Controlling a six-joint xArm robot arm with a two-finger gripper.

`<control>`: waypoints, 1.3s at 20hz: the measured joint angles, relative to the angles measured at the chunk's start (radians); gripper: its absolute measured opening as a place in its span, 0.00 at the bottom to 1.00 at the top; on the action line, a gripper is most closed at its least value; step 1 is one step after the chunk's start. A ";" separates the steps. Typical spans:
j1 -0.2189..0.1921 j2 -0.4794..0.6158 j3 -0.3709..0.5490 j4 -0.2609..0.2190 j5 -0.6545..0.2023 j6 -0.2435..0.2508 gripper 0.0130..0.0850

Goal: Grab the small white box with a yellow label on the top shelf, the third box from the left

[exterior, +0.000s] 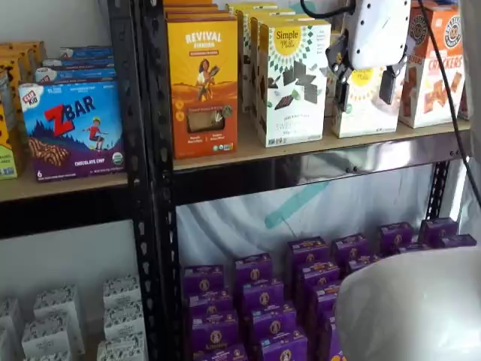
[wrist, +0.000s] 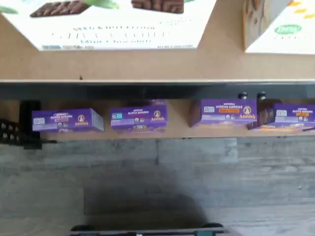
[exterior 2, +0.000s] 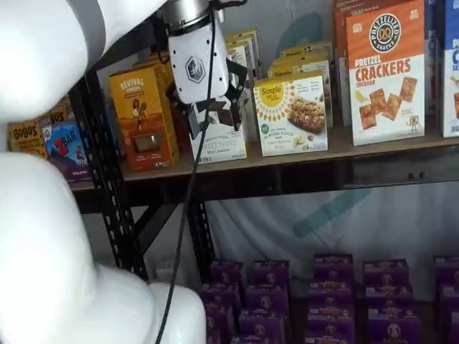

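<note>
The small white box [exterior 2: 290, 115], with its yellow sunburst logo and tan baked pieces, stands on the top shelf [exterior 2: 373, 147], to the right of a taller white Simple Mills box [exterior: 291, 79]. In a shelf view my gripper [exterior: 365, 89] hangs in front of the small white box [exterior: 366, 109], apart from it, with its black fingers [exterior: 342, 92] spread and a plain gap between them, holding nothing. In a shelf view the gripper [exterior 2: 214, 116] overlaps the taller box. The wrist view shows the shelf board [wrist: 147, 66], the taller box [wrist: 118, 24] and a corner of the small white box [wrist: 278, 27].
A yellow-orange Revival box [exterior: 203, 83] stands left of the taller box and an orange-topped crackers box [exterior 2: 385, 72] right of the small one. Several purple boxes [exterior: 301, 293] fill the lower shelf. A black rack upright [exterior: 150, 150] stands left. A cable [exterior 2: 188, 208] hangs from the gripper.
</note>
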State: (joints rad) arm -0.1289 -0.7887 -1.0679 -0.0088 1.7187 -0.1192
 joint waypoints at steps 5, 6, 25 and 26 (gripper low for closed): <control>-0.044 0.037 -0.010 -0.004 -0.048 -0.043 1.00; -0.051 0.044 -0.013 -0.005 -0.056 -0.049 1.00; -0.136 0.160 -0.093 0.005 -0.107 -0.132 1.00; -0.141 0.165 -0.097 0.007 -0.108 -0.136 1.00</control>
State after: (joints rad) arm -0.2695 -0.6232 -1.1645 -0.0022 1.6109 -0.2556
